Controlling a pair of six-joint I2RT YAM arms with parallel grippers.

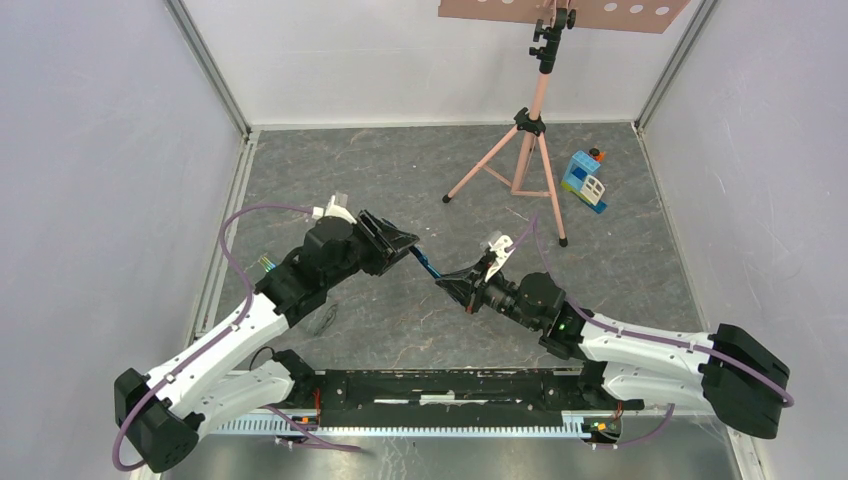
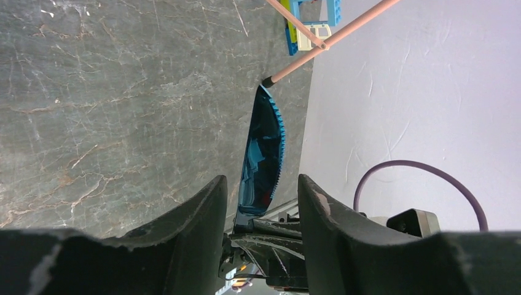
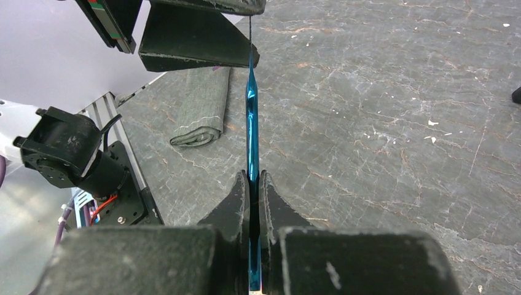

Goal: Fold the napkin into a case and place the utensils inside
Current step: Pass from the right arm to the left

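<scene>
The right gripper [image 3: 253, 178] is clamped tight on the handle end of a slim teal-blue metal knife [image 3: 250, 123] with a serrated edge. It holds the knife in the air over the middle of the grey marbled floor [image 1: 400, 180], blade pointing left and slightly far, towards the left gripper [image 1: 408, 243].

The left gripper's black fingers [image 2: 203, 221] stand apart on either side of the blade. In the left wrist view a narrow gap shows between each finger and the knife [image 2: 264, 147], so this pincer is not gripping it. In the right wrist view the blade's tip reaches in just beside one of these fingers.

The dark grey cloth napkin [image 3: 203, 104] with a pale stitched line lies folded into a long narrow bundle on the floor at the left, beyond the left gripper as the right wrist camera sees it.

A pink metal tripod stand [image 1: 530, 150] stands at the far middle. A small blue-and-white toy block house [image 1: 585, 180] sits just to its right.
</scene>
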